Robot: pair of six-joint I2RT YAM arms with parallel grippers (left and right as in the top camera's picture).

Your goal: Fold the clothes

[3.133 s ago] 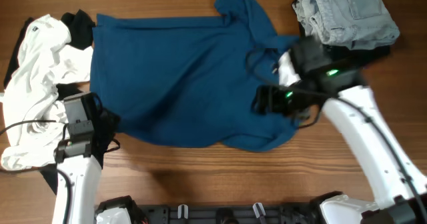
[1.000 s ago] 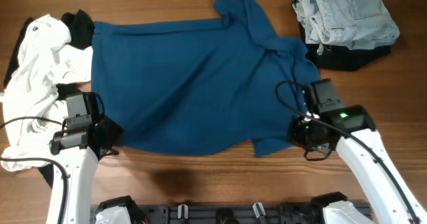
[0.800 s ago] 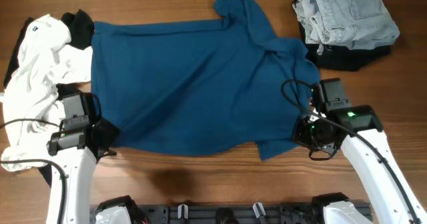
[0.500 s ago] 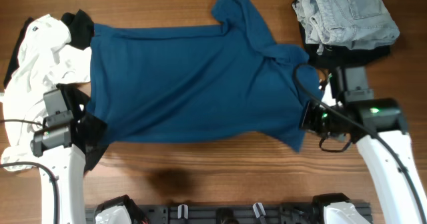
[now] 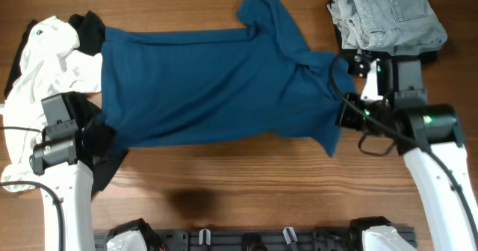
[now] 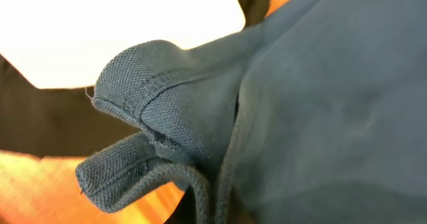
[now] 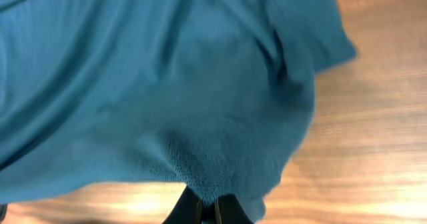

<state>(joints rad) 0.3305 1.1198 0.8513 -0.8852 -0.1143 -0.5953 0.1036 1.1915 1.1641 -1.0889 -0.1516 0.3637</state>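
**Wood grain under soft light**

A brown wooden worktop (image 5: 224,184), its grain running side to side, fills the overhead view. A black rail (image 5: 246,240) lines its near edge. A dim shadow (image 5: 190,200) lies just beyond the rail.

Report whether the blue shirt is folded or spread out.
Spread, not folded: the shirt lies flat and open, its near edge stretched between the left gripper and right gripper, both shut on it.

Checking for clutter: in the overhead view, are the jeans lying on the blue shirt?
No, the jeans lie in their own heap, clear of the shirt.
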